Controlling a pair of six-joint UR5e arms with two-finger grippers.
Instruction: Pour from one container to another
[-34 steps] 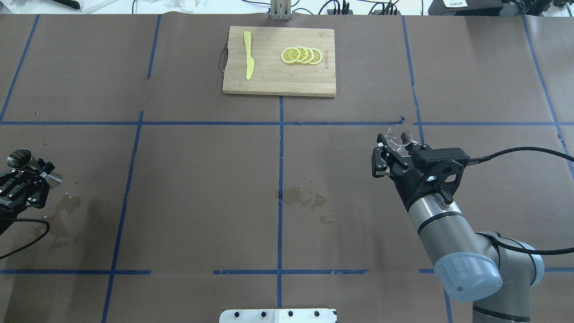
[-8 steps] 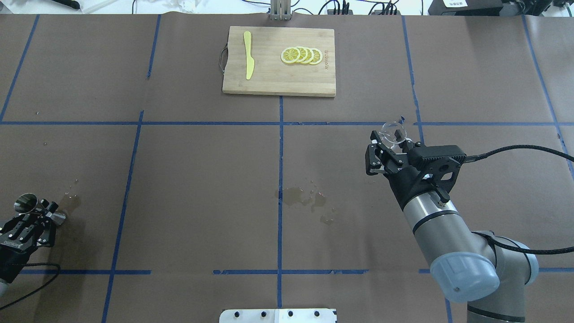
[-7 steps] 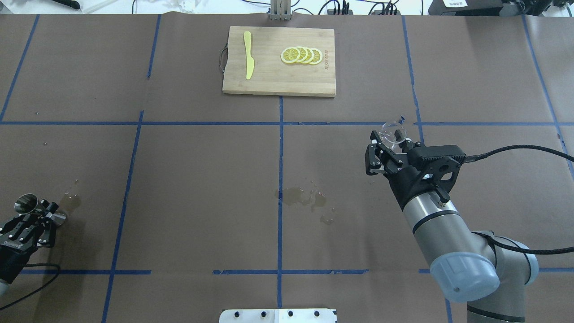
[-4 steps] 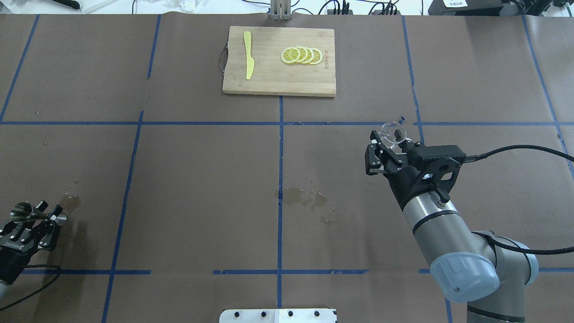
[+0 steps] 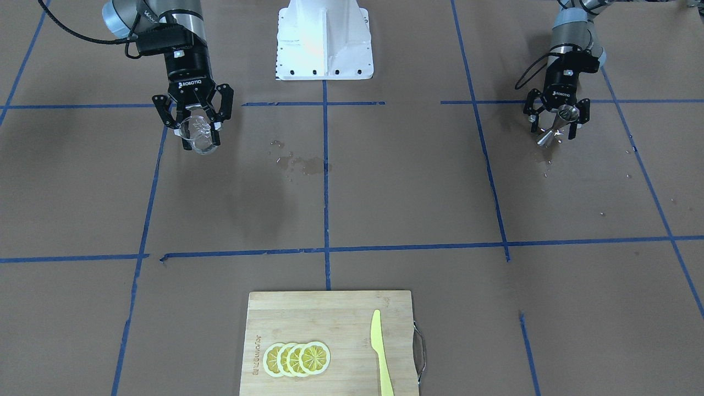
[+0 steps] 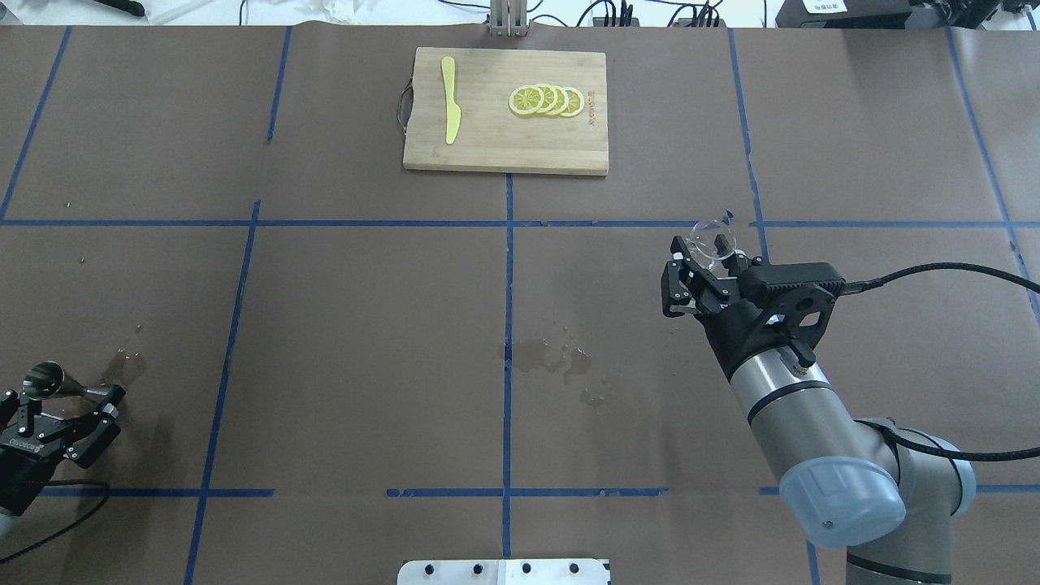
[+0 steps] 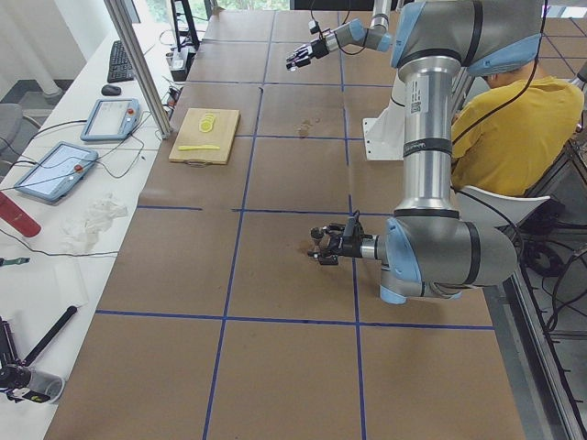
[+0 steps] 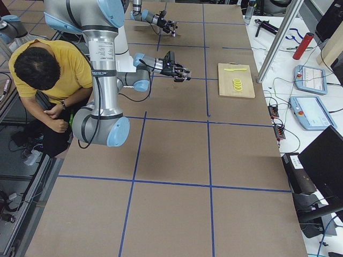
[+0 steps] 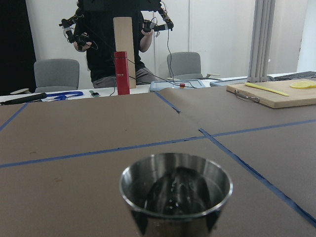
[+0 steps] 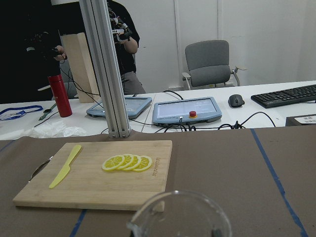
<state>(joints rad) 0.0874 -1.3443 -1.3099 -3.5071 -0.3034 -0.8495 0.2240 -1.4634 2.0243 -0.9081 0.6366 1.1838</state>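
Observation:
The steel jigger (image 6: pixel 46 379) stands upright on the brown paper at the table's near left edge, its wide cone up (image 5: pixel 556 125). My left gripper (image 6: pixel 61 398) (image 5: pixel 554 131) sits low around it, open, with a gap between each finger and the jigger. The left wrist view shows the jigger's mouth (image 9: pixel 176 190) close up, wet inside. My right gripper (image 6: pixel 713 253) (image 5: pixel 198 131) is shut on the clear glass cup (image 6: pixel 712 240) (image 5: pixel 200 137) and holds it above the table's right half. The cup's rim (image 10: pixel 180 213) fills the bottom of the right wrist view.
A wooden cutting board (image 6: pixel 487 154) at the far middle carries lemon slices (image 6: pixel 546 100) and a yellow knife (image 6: pixel 449 99). Wet spill marks lie mid-table (image 6: pixel 552 357) and beside the jigger (image 6: pixel 122 366). The robot's white base plate (image 5: pixel 323 41) sits at the near edge.
The left arm drew back toward the robot and sank to the table with the jigger, then its fingers spread apart. The right arm and cup stayed still.

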